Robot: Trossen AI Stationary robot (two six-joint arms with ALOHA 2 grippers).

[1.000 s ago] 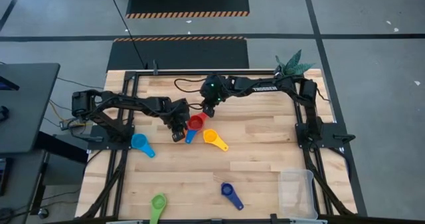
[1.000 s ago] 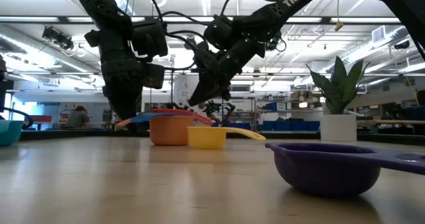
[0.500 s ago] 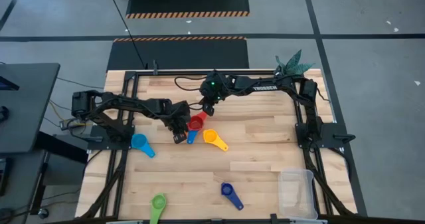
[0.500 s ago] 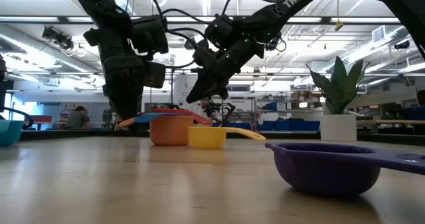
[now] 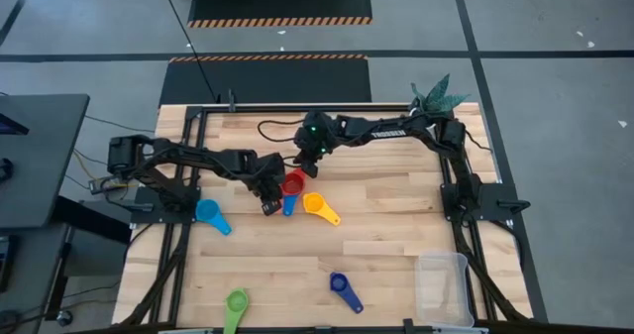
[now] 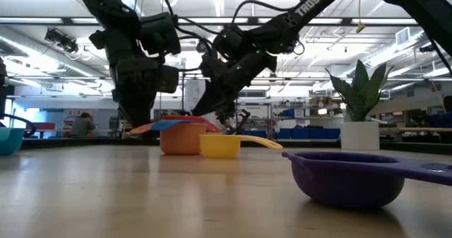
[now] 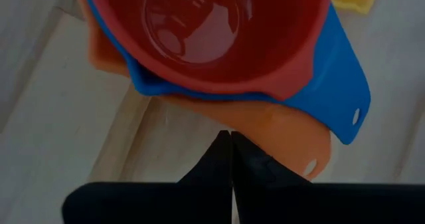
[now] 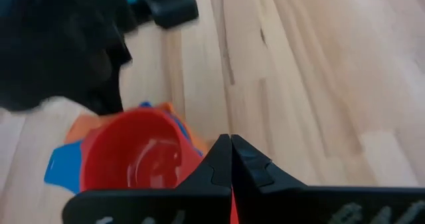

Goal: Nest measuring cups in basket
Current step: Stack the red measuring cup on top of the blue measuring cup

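High view put the work near the middle of the desk, toward its far edge: a red measuring cup (image 5: 292,183) sat nested in a blue cup (image 5: 286,202) and an orange cup (image 7: 279,127), a stack of three. The left pincer (image 5: 267,201) hung just beside the stack's handles, its fingers pressed together on nothing in the left wrist view. The right pincer (image 5: 308,160) stood over the stack's far side, likewise closed and empty. A yellow cup (image 5: 319,208) lay just beside the stack, a light blue cup (image 5: 210,214) near the left edge, a green cup (image 5: 236,302) and a dark blue cup (image 5: 343,288) near the front edge. The basket (image 5: 443,287) sat empty at the front right corner, well apart from everything. Nesting seemed partly done; the next move probably called for a pincer to open and fetch another loose cup.
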